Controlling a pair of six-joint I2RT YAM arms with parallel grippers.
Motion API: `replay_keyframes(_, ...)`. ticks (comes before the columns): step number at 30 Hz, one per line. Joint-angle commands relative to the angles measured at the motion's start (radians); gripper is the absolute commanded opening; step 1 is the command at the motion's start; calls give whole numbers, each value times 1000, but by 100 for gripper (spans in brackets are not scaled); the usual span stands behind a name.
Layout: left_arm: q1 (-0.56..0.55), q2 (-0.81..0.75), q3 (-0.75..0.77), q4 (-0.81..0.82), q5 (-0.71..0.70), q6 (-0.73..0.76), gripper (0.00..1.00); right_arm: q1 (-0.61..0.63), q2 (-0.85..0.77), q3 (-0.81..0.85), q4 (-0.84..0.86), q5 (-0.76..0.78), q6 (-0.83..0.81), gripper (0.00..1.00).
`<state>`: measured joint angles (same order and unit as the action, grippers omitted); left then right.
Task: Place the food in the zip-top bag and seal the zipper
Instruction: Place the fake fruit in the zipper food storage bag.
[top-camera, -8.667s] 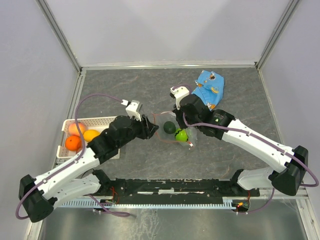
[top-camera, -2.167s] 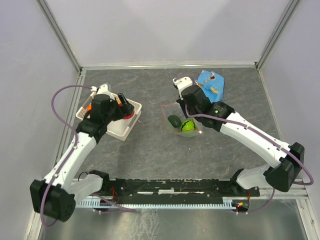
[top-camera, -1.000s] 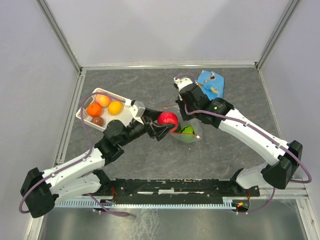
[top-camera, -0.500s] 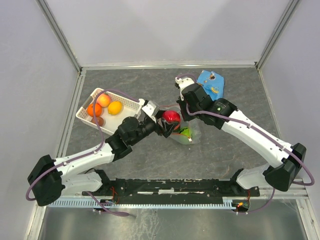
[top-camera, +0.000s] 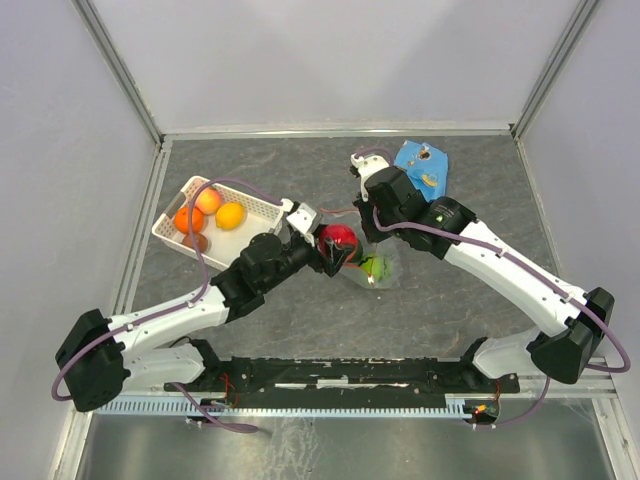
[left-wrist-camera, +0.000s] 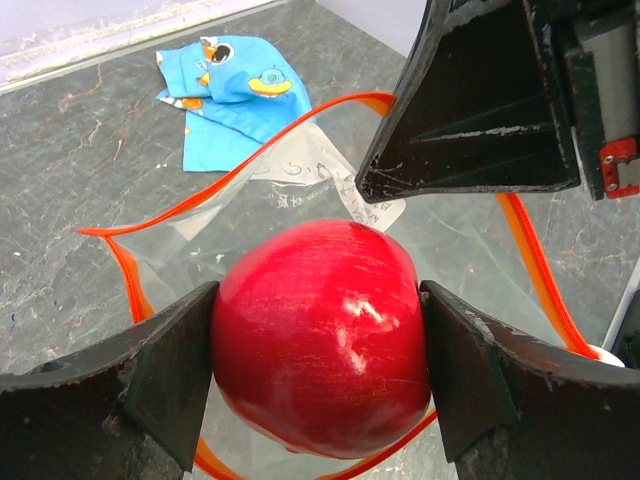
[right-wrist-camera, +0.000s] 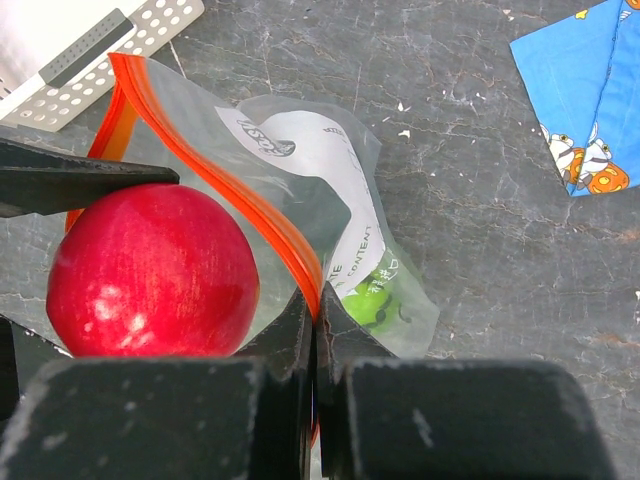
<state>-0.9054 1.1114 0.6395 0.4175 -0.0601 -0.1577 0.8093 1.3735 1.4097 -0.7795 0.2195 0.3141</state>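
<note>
My left gripper is shut on the red fruit, holding it over the open mouth of the clear zip-top bag. In the left wrist view the red fruit sits between both fingers above the bag's orange zipper. My right gripper is shut on the zipper strip and holds the mouth open. The green fruit lies inside the bag; it also shows in the top view. The red fruit shows at left in the right wrist view.
A white lattice basket at the left holds orange and peach fruits and a dark one. The blue printed cloth lies behind the right arm; it also shows in the left wrist view and the right wrist view.
The left gripper took the red fruit from the basket and carried it right to the bag's mouth. In the last second it edged slightly further over the opening. The right gripper kept holding the zipper.
</note>
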Motion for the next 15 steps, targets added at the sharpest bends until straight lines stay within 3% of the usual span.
replay_keyframes(1, -3, -5, 48, -4, -12, 21, 83, -4, -37, 10, 43, -3, 14, 2)
replay_keyframes(15, -3, -62, 59, -136, -17, -18, 89, -3, -37, 12, 47, -6, 17, 4)
